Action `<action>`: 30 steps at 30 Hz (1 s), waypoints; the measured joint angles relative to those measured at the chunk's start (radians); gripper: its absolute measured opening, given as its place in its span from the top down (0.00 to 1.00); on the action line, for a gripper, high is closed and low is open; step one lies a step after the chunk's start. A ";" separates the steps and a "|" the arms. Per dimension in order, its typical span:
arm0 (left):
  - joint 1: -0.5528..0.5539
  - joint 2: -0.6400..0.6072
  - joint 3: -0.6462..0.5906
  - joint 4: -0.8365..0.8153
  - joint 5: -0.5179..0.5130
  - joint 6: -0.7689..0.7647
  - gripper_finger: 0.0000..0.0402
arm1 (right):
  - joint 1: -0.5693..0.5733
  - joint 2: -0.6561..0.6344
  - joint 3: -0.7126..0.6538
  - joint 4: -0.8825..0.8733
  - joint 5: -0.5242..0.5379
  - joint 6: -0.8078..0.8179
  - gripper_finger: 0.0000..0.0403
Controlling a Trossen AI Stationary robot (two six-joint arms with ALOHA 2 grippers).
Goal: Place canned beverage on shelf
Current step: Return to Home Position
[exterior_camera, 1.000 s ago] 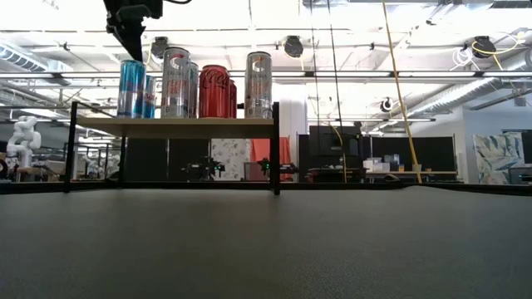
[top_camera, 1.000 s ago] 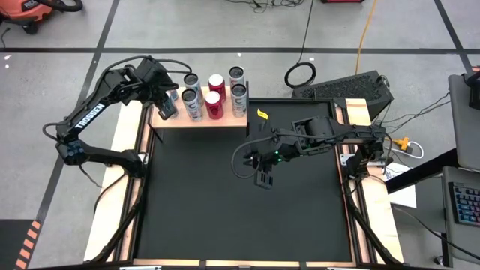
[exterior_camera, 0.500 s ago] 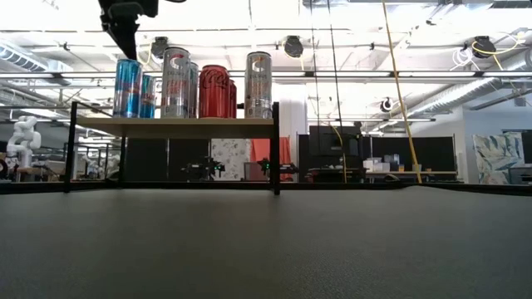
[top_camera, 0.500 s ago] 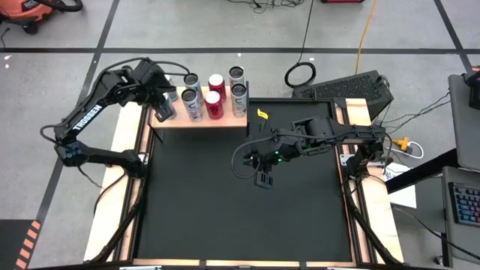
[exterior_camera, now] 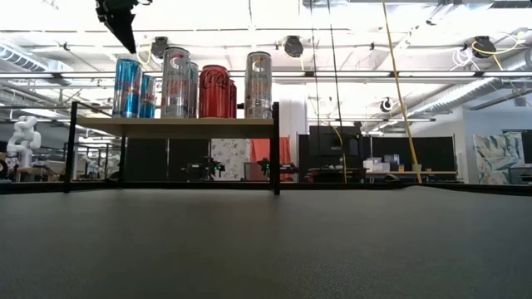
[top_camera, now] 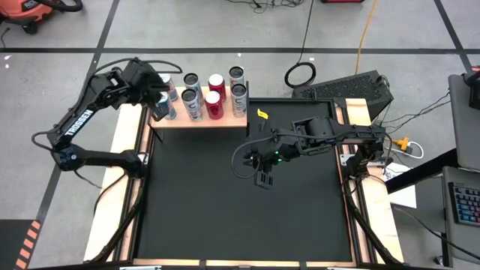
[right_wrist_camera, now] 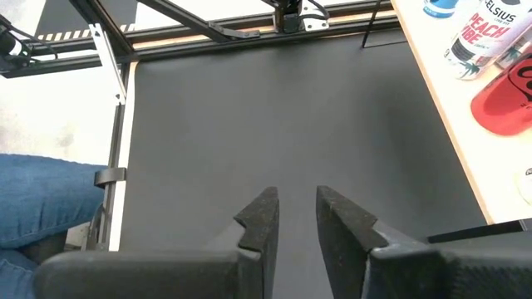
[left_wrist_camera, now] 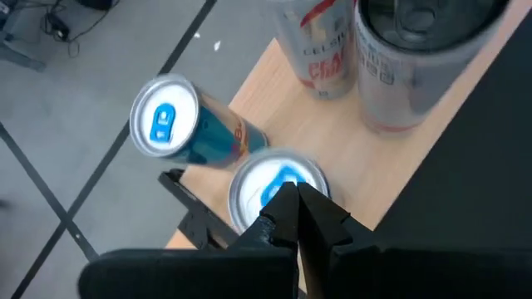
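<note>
Homing step, seemingly: empty left end effector (left_wrist_camera: 297,195), pressed together above blue cylindrical soda can (left_wrist_camera: 252,187) on light-wood, black-legged shelf (left_wrist_camera: 332,133), must lift clear without clipping neighbouring cans (left_wrist_camera: 391,58); right end effector (right_wrist_camera: 291,212), slightly spread, idles over black counter (right_wrist_camera: 249,108).

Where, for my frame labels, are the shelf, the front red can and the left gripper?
shelf (exterior_camera: 174,126): low view, board's front edge.
front red can (exterior_camera: 214,91): low view, its side wall.
left gripper (left_wrist_camera: 296,193): left wrist view, between its shut fingertips.

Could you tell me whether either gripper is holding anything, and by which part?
Nothing is held: the left gripper is shut, empty, above the blue cans; the right gripper is open over the mat.
</note>
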 joint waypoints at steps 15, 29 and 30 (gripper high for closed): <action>0.000 -0.102 0.000 -0.120 0.114 -0.028 1.00 | 0.000 0.000 0.000 0.000 0.000 0.000 0.83; 0.000 -0.276 0.000 -0.104 0.260 -0.026 1.00 | 0.022 0.000 0.000 -0.034 -0.004 -0.047 0.83; 0.000 -0.298 0.000 -0.101 0.276 -0.027 1.00 | 0.028 0.000 0.000 -0.041 -0.009 -0.053 0.83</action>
